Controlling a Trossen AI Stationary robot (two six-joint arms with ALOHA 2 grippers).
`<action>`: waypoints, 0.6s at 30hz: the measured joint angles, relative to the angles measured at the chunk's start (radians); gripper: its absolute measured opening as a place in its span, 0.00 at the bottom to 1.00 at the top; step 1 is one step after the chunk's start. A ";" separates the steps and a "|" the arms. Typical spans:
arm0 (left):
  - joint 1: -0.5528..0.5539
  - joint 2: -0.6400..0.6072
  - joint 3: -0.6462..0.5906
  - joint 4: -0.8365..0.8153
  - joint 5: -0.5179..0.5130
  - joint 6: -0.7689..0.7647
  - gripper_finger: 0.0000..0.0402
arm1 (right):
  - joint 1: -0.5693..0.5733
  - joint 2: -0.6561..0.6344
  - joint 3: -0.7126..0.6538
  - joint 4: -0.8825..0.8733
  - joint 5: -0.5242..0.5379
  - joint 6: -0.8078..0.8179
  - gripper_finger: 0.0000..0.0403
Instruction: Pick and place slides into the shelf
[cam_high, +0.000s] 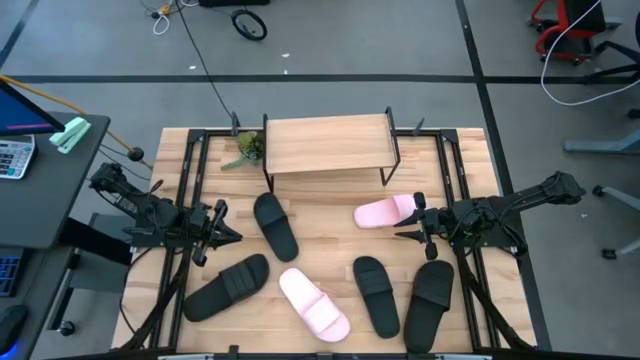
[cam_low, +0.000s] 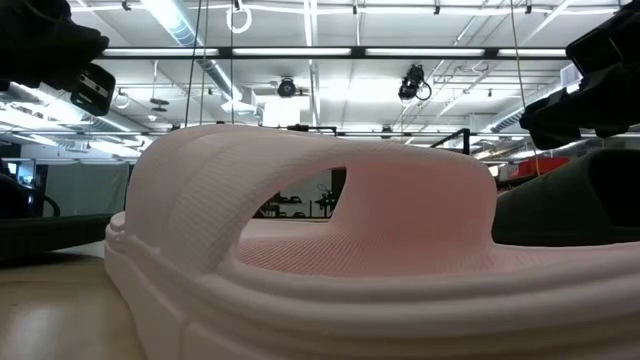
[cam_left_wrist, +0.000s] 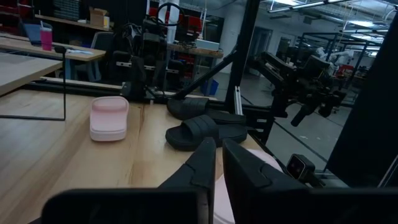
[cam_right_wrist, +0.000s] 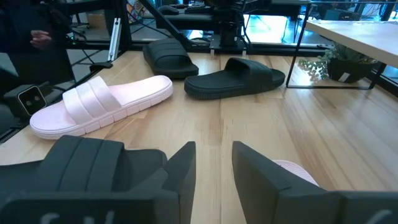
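The shelf (cam_high: 325, 145), a light plank on thin black legs, stands at the table's far middle. Six slides lie soles down on the slatted table. Two are pale pink (cam_high: 385, 211) (cam_high: 313, 303) and several are black (cam_high: 275, 225) (cam_high: 228, 287) (cam_high: 375, 293) (cam_high: 430, 303). My left gripper (cam_high: 232, 237) hangs shut at the table's left, beside a black slide and clear of it. My right gripper (cam_high: 402, 226) hangs open at the right, just near of the far pink slide's (cam_right_wrist: 292, 169) end, with nothing between its fingers (cam_right_wrist: 186, 162).
A small potted plant (cam_high: 245, 148) stands left of the shelf. In the low view the near pink slide (cam_low: 320, 250) fills the foreground. Bare wood lies between the slides and in front of the shelf. A calculator (cam_high: 12, 158) rests on a side desk off the table's left.
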 joint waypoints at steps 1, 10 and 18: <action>0.000 0.000 0.000 0.000 0.000 0.000 0.08 | 0.000 0.000 0.000 0.000 0.000 0.000 0.27; 0.000 0.000 0.000 0.000 0.000 -0.001 0.09 | 0.000 0.000 0.000 0.000 0.000 0.000 0.27; 0.000 0.000 0.000 0.001 0.000 0.001 0.10 | 0.000 0.000 0.000 0.000 0.000 0.000 0.27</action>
